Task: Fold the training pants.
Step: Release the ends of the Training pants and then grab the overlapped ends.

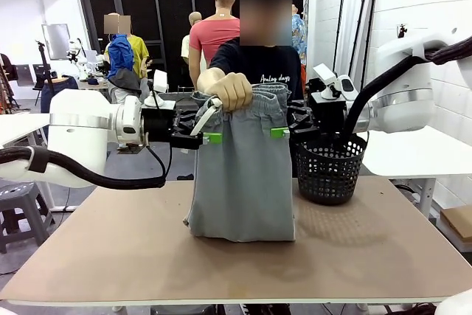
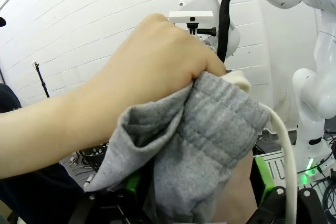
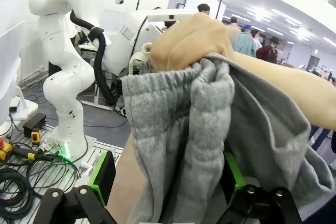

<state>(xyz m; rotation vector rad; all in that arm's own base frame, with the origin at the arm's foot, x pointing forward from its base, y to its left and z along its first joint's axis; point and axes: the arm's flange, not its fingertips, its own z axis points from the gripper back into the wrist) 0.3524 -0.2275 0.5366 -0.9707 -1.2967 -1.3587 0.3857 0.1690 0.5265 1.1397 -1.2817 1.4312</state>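
Vertically the pants (image 1: 243, 175) are hung, waistband up in a person's hand (image 1: 230, 90), long axis upright, lower end down at the brown counter (image 1: 369, 248) near a basket (image 1: 330, 171). The left pincer (image 1: 210, 138) and right pincer (image 1: 279, 133) are spread beside the waistband (cloth between pads, unpinched). White walls are seen behind; separate legs cannot be made out.

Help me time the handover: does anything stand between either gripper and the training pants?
Nothing visible does. The waistband of the training pants hangs between the open fingers of the left gripper and the right gripper. The person's hand clutches the waistband just above the left gripper, so closing there could come near it.
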